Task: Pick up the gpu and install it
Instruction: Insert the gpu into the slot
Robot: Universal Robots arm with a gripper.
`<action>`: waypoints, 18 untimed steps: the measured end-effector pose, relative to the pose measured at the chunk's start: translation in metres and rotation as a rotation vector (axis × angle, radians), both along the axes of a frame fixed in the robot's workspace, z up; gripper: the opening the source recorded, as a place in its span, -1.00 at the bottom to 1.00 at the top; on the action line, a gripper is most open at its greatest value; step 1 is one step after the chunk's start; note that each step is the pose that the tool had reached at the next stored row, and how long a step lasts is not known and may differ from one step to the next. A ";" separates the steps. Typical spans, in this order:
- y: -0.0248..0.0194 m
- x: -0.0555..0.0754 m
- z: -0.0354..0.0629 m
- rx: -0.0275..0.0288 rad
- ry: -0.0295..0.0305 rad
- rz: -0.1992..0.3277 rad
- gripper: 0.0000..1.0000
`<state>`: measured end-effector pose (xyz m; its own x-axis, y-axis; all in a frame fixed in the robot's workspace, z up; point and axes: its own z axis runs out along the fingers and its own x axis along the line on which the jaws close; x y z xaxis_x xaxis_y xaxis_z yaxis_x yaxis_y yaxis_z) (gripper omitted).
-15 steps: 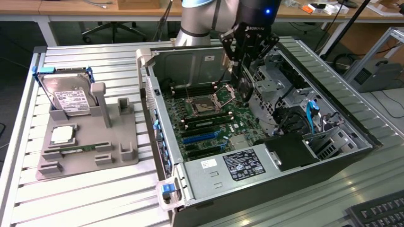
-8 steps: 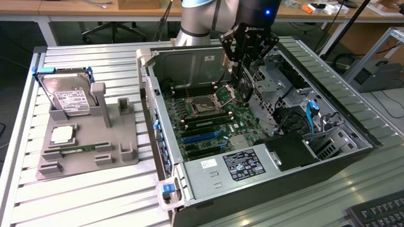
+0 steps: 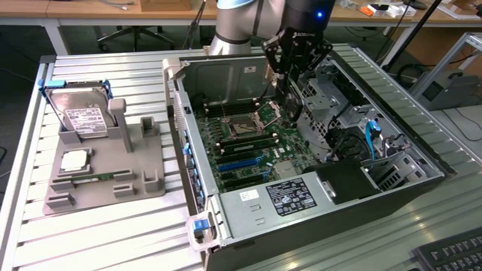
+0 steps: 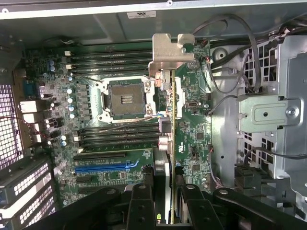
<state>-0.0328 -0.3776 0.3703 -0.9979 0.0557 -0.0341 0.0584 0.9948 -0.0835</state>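
Black gripper (image 4: 165,194) clenched on the thin green gpu card with silver bracket (image 4: 167,127) above the green motherboard (image 4: 192,139); slightest tilt could miss the slot.

Slatted table (image 3: 113,237): computer case (image 3: 399,203), gray holder (image 3: 150,164)

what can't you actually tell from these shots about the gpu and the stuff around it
- Faces of the gpu: the wrist view sees it edge-on, held in the gripper.
- Slot under the gpu: in the wrist view, the card itself hides it.
- Hard drive label text: too small to read in the exterior view.
- Keyboard: cut off by the exterior view's lower right corner.
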 end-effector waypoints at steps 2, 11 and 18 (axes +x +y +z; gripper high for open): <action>0.0000 0.000 0.0001 -0.0002 0.0000 0.020 -0.47; 0.0000 0.000 0.0001 -0.0011 0.0001 0.145 -0.47; 0.0000 0.000 0.0000 -0.0014 0.0000 0.234 -0.47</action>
